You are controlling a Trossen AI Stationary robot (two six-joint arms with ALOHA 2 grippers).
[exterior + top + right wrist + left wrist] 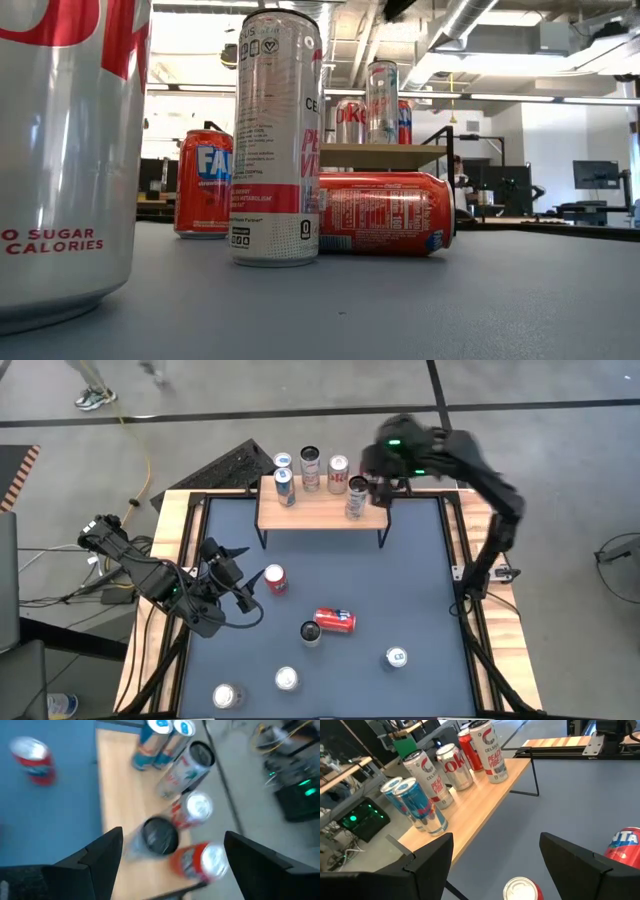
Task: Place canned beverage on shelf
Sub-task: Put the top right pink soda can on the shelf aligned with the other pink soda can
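The shelf point(320, 512), a low rack with a light wooden top on black legs, stands at the table's far edge. Several cans stand upright on it: two blue ones point(284, 478), a tall Celsius can point(310, 468), a red-and-silver can point(338, 475) and a dark-topped Celsius can point(356, 498) at the right end. My right gripper point(383, 488) hangs open above that right end; its wrist view looks down on the dark-topped can point(160, 837). My left gripper point(240, 578) waits open at the table's left, beside an upright red can point(275, 580).
On the blue table top lie or stand more cans: a red one on its side point(335, 620), a dark-topped one point(311, 632) next to it, and three silver-topped ones point(397, 657) point(287, 678) point(228, 695) nearer the front. Free room lies between shelf and cans.
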